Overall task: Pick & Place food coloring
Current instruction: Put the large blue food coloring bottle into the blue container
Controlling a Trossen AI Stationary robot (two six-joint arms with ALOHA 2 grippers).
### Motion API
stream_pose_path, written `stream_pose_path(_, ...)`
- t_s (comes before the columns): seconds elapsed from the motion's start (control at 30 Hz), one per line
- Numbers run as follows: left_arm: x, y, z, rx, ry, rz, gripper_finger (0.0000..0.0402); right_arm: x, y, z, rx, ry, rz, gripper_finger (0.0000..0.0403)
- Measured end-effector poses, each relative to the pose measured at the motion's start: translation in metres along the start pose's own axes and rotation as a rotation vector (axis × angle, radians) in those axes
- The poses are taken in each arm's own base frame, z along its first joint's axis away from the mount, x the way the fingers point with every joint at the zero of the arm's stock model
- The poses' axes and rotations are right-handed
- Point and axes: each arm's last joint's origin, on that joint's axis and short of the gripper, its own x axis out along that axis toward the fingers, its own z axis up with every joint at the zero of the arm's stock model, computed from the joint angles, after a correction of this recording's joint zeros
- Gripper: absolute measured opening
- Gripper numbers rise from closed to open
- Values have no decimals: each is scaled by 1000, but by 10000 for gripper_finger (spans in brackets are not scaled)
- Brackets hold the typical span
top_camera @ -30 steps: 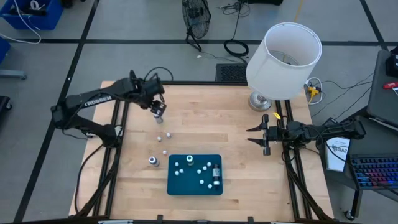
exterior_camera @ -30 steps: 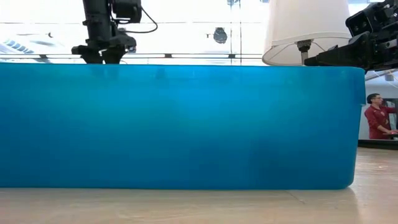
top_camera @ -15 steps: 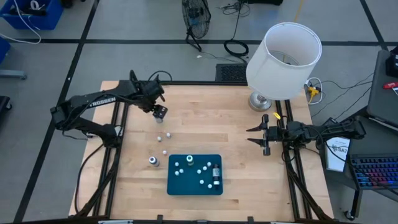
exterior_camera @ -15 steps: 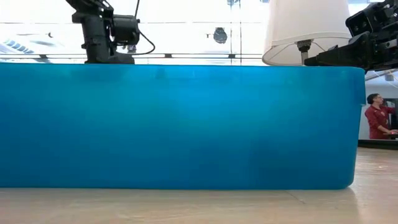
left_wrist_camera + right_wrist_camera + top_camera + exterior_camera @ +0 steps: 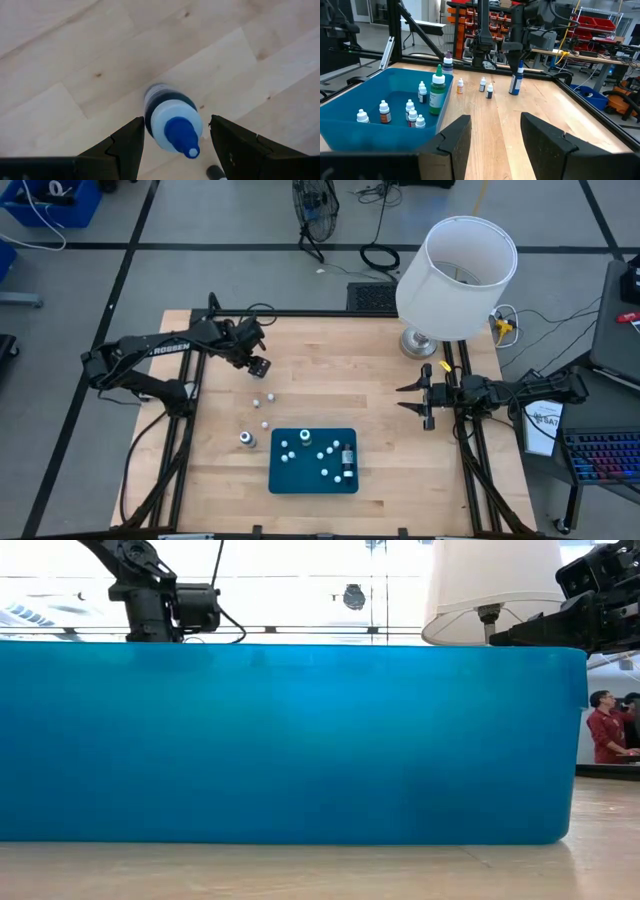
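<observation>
Wooden worktop [image 5: 380,420] carries the tray [image 5: 290,480]. Left gripper [image 5: 175,150] hangs over a blue-capped bottle [image 5: 172,122], jaws wide, bottle standing between them. Recommend centring, descending squarely, then closing on the body. Right gripper [image 5: 420,401] idles with jaws apart.

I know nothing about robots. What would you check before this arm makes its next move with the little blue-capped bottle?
1. Blue-capped bottle sits between the left gripper's fingers: ok.
2. Fingers closed on the bottle: not ok, a gap shows on both sides.
3. Bottle upright: ok, in the right wrist view.
4. Free room in the blue tray: ok, bare patches between the bottles already inside.
5. Way to the tray: cannot tell; loose bottles stand between.
6. Right gripper out of the way: ok, open at the table's right edge.
</observation>
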Motion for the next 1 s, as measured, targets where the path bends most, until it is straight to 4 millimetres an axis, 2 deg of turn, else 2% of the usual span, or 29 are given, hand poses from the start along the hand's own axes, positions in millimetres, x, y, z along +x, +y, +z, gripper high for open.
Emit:
stream_pose_path(0.27, 8, 1, -1, -4, 2, 9, 227, 0, 0, 0, 0, 0, 0, 161)
stream_pose_path(0.57, 31, 0, 4, 41, 60, 45, 227, 0, 0, 0, 0, 0, 0, 161)
stream_pose_path(1.0, 31, -3, 8, 65, 9, 27, 227, 0, 0, 0, 0, 0, 0, 160)
